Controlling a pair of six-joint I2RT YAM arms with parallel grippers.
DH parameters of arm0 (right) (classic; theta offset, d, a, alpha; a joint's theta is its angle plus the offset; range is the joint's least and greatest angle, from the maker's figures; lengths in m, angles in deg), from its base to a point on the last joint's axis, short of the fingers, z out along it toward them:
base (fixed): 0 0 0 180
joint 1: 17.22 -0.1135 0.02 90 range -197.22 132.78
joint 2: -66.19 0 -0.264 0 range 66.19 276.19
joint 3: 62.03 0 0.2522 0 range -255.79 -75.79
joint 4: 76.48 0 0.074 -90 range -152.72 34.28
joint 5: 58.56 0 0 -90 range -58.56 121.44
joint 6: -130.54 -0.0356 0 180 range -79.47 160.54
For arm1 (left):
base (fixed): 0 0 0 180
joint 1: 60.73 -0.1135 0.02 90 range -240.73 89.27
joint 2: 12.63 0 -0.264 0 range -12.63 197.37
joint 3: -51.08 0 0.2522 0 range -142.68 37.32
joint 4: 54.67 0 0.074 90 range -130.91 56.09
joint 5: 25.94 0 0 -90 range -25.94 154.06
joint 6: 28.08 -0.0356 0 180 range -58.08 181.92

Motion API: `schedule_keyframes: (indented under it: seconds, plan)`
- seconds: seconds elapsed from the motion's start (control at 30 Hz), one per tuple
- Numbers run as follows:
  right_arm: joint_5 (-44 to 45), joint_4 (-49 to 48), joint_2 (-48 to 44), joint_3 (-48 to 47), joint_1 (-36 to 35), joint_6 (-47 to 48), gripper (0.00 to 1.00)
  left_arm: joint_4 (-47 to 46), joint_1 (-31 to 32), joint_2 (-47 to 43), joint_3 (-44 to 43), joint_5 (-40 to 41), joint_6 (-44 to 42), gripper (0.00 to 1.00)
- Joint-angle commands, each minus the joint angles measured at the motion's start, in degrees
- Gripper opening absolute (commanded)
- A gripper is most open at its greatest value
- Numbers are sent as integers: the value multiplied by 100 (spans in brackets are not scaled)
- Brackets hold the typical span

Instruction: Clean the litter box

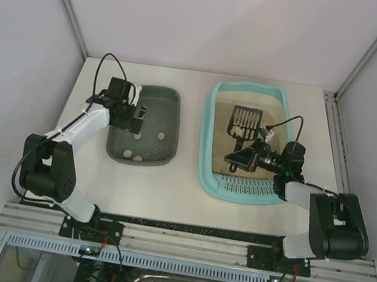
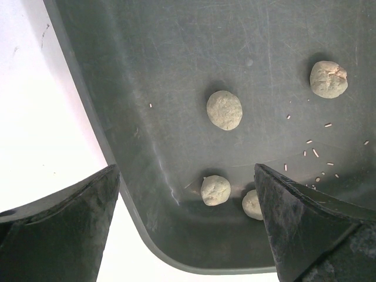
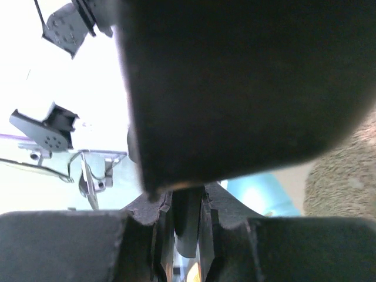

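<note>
My right gripper (image 1: 242, 157) clamps slotted scoop (image 1: 244, 120) inside litter box (image 1: 202, 150) rim, left gripper (image 2: 185, 176) wide over scuffed tray (image 2: 176, 59) corner beside box

Right wrist view: the scoop (image 3: 247, 88), dark and blurred, fills the upper right of the frame, with litter and some turquoise of the litter box (image 3: 258, 194) below it. Left wrist view: the frame edges cut off the grey tray (image 2: 176, 59); a finger (image 2: 305, 229) of the left gripper (image 2: 187, 170) partly hides one clump (image 2: 251, 204).

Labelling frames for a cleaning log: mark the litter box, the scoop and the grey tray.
litter box (image 1: 205, 133): top view, on its left turquoise rim.
scoop (image 1: 244, 120): top view, on its slotted black head.
grey tray (image 1: 161, 111): top view, on a bare part of its floor.
</note>
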Motion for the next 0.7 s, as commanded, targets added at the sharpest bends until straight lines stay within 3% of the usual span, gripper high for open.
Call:
schedule_keyframes:
  seconds: [0.0,0.13,0.3,0.43,0.57,0.67]
  plan:
    - [68,2383,-752,-393,-390,1779,0,22,21,-131,-279,-148,32,100]
    - [144,599,-596,248,42,429,0,41,24,-232,-135,-285,111,100]
    - [-173,-536,-207,314,-134,-255,0,41,20,-312,-42,-286,121,100]
    - [4,-2862,657,595,433,-1799,0,9,25,-401,28,-275,142,100]
    - [-181,-3077,967,381,-136,-1895,0,-11,39,-437,141,-302,191,100]
    - [-52,-3101,1032,414,-102,-1956,0,-26,66,-479,179,-282,200,99]
